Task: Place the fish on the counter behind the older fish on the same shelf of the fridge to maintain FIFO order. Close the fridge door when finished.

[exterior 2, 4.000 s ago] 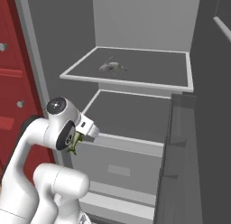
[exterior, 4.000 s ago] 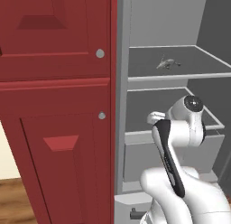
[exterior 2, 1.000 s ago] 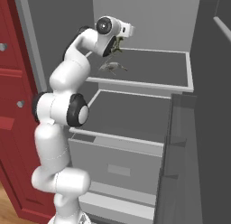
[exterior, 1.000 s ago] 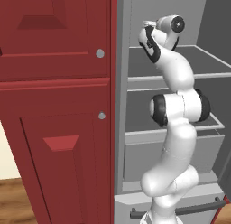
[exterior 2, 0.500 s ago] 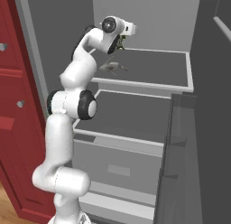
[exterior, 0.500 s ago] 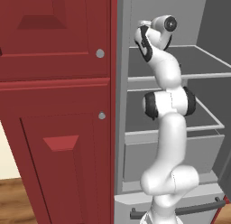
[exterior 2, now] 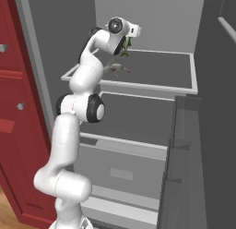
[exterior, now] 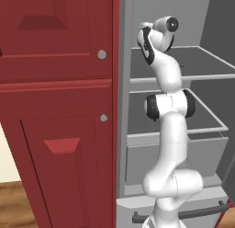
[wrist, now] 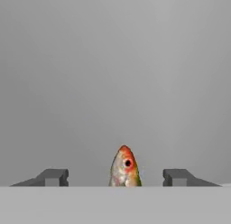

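Fish (wrist: pixel 124 168) sits between the gripper's (wrist: pixel 115 177) spread fingers, touching neither.

no readable text/labels on anything, as far as visible.

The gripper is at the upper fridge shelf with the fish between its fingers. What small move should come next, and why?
Probably draw the gripper straight back. Its fingers stand apart, clear of the fish on both sides, so it looks released. The older fish lies nearer the front of the shelf.
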Available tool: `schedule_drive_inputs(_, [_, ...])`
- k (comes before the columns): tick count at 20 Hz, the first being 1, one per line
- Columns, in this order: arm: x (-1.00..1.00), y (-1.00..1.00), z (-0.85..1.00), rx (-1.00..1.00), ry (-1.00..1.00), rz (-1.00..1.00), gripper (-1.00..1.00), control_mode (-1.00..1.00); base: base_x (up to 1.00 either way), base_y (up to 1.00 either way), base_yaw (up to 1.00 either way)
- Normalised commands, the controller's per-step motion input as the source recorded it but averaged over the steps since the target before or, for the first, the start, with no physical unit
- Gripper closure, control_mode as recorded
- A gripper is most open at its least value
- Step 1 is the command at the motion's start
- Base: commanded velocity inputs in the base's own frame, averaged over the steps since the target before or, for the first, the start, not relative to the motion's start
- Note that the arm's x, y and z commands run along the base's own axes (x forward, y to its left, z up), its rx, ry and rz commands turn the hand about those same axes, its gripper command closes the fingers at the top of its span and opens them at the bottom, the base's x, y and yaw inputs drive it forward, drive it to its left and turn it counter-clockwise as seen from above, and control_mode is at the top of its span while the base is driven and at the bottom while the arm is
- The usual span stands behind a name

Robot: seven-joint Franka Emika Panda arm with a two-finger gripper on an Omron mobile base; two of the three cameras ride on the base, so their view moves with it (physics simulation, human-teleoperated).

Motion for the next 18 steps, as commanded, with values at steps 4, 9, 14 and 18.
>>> schedule_drive_inputs(4, [-0.13, 0.07, 0.0, 0.0, 0.0, 0.0, -1.0, -1.0, 0.0, 0.0, 0.0])
schedule_drive_inputs(9, [-0.37, 0.33, 0.0, 0.0, -0.01, 0.0, -1.0, -1.0, 0.0, 0.0, 0.0])
schedule_drive_inputs(14, [-0.78, 0.47, -0.02, 0.0, -0.09, 0.0, -1.0, -1.0, 0.0, 0.0, 0.0])
schedule_drive_inputs(18, [-1.0, 0.37, -0.14, 0.0, -0.14, 0.0, -1.0, -1.0, 0.0, 0.0, 0.0])
